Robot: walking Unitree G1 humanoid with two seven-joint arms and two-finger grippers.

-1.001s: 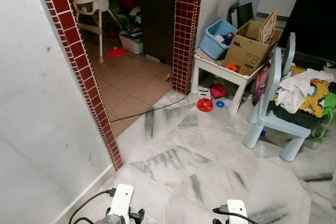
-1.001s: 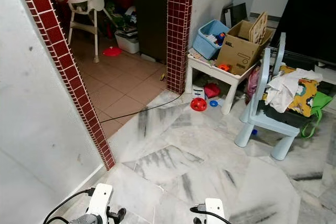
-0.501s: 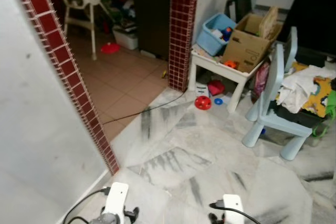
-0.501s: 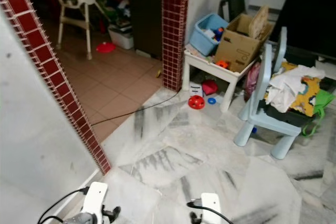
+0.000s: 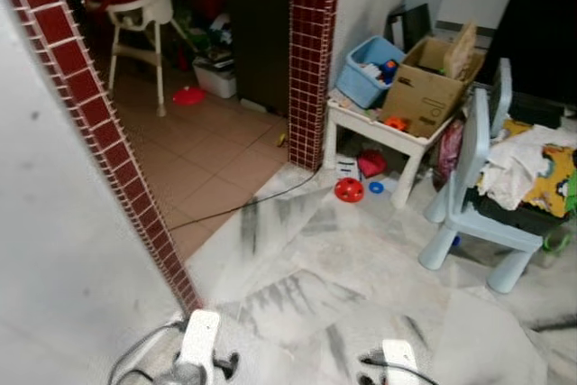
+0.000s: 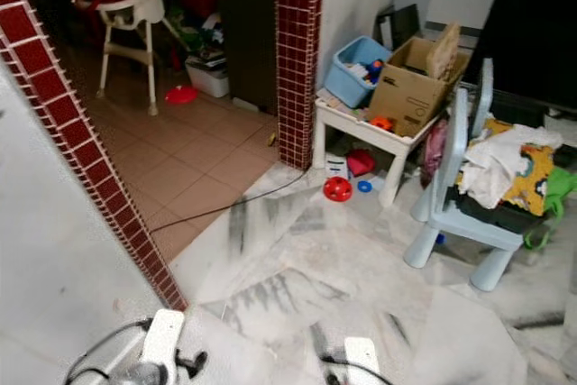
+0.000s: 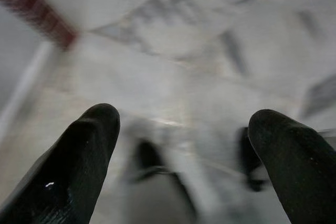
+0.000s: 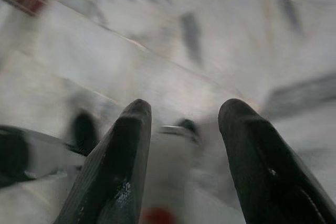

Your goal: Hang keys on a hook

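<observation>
Both arms hang low, their white wrists at the bottom edge of the left eye view, left wrist (image 5: 200,342) and right wrist (image 5: 398,356). In the left wrist view my left gripper (image 7: 186,124) is open over blurred marble floor, with nothing between its black fingers (image 7: 84,156). In the right wrist view my right gripper (image 8: 184,114) is open too, its fingers (image 8: 123,156) apart above the floor and empty. No keys or hook can be made out in these frames.
A white wall with a red-tiled edge (image 5: 99,123) stands close on the left. A red-tiled pillar (image 5: 311,51) flanks a doorway to a tiled room with a high chair (image 5: 140,20). A small white table (image 5: 383,132) with boxes, a pale blue chair (image 5: 478,196) and a floor cable (image 5: 243,205) lie ahead.
The whole picture has shifted and blurred as I walk; the wall on the left fills less of the view. The things in the room have not moved.
</observation>
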